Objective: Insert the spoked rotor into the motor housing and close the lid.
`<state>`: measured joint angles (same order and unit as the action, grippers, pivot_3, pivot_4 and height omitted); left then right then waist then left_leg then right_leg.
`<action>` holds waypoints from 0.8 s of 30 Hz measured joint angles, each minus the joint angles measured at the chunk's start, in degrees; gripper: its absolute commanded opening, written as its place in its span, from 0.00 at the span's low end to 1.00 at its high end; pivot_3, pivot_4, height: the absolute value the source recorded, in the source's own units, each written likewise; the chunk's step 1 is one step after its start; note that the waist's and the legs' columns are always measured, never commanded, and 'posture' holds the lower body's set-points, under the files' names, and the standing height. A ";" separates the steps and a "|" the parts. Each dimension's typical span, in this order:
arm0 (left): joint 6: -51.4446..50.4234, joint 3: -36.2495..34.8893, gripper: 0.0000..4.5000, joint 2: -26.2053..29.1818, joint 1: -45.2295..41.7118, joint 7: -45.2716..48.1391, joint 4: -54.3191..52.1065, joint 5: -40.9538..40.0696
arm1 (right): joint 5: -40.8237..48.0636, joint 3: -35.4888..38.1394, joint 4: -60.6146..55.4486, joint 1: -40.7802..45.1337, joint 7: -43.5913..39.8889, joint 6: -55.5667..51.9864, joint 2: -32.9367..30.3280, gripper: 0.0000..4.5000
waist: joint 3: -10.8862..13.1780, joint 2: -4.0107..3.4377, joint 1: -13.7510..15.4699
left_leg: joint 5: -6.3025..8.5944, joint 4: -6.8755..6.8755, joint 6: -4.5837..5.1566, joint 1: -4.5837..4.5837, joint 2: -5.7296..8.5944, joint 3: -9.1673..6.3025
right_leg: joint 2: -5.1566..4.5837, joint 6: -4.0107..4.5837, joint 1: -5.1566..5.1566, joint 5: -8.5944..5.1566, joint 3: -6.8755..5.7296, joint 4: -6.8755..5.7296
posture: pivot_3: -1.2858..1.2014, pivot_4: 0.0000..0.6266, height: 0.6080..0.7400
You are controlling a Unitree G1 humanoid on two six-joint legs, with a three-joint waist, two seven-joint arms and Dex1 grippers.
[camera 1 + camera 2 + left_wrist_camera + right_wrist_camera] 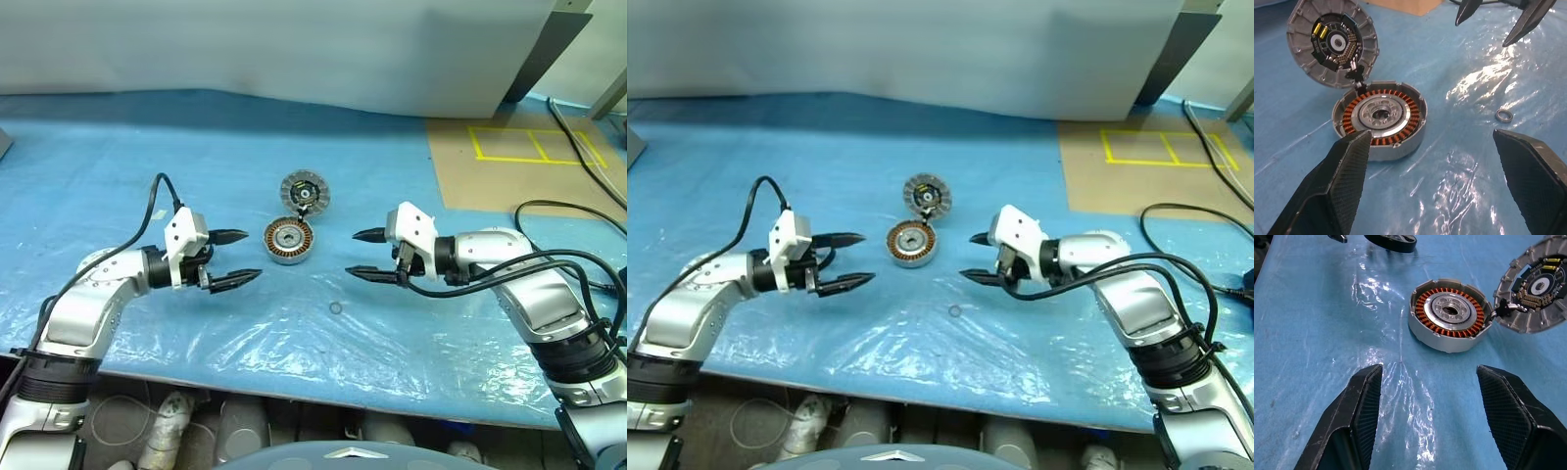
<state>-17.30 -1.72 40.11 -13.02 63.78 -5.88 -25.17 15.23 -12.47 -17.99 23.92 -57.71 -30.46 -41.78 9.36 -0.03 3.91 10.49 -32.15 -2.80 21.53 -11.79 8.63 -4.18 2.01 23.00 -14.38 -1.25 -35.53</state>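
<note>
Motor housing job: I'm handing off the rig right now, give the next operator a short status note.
Left gripper: open, empty, just left of the motor housing.
Right gripper: open, empty, on its right.
Housing sits windings-up on the blue sheet; the lid, circuit board showing, lies open against its far side, joined by wires.
A small ring lies nearer the robot.
Done: nothing visibly.
Left: rotor insertion, lid closing. I can't spot a spoked rotor.

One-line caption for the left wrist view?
Open left gripper faces the motor housing, its lid lying open behind.
</note>
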 measured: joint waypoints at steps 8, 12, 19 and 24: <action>1.29 -0.02 0.94 -0.07 -0.36 -0.40 0.84 1.09 | -1.02 -0.06 1.46 0.53 -0.96 1.02 0.17 0.71 | 0.00 0.00 0.08 | -0.02 -0.04 0.04 0.01 -0.01 0.00 | 0.00 0.02 0.00 -0.01 -0.01 -0.09 | 0.52 0.24 1.00; 1.33 -0.02 0.94 -0.23 -0.36 -0.52 0.83 1.30 | -1.33 -0.07 1.48 0.66 -0.96 1.05 0.59 0.71 | 0.00 0.00 0.03 | -0.02 -0.07 0.04 0.01 -0.01 0.00 | 0.00 0.02 0.00 -0.01 0.00 -0.13 | 0.52 0.24 1.00; 1.49 -0.11 0.94 -0.26 0.12 -0.48 0.81 1.56 | -3.29 -4.28 6.91 10.74 -4.14 3.83 4.35 0.71 | 0.00 0.00 -0.31 | -0.05 -0.17 0.08 -0.03 -0.05 0.01 | 0.01 0.11 0.03 0.02 -0.01 -0.25 | 0.52 0.24 1.00; 2.41 -0.25 0.94 -0.15 0.54 -0.56 0.99 2.18 | -8.17 -12.04 17.90 18.42 -7.85 11.23 10.74 0.71 | 0.00 0.00 -0.36 | -0.07 -0.25 0.11 0.09 -0.06 0.01 | 0.00 0.14 0.08 0.04 -0.05 -0.25 | 0.52 0.24 1.00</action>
<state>-14.89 -1.97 39.97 -12.48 63.22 -4.89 -22.99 7.07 -24.51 -0.09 42.35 -65.56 -19.23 -31.04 9.36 -0.02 3.55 10.42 -32.40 -2.69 21.61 -11.85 8.64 -4.17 2.15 23.08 -14.34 -1.30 -35.78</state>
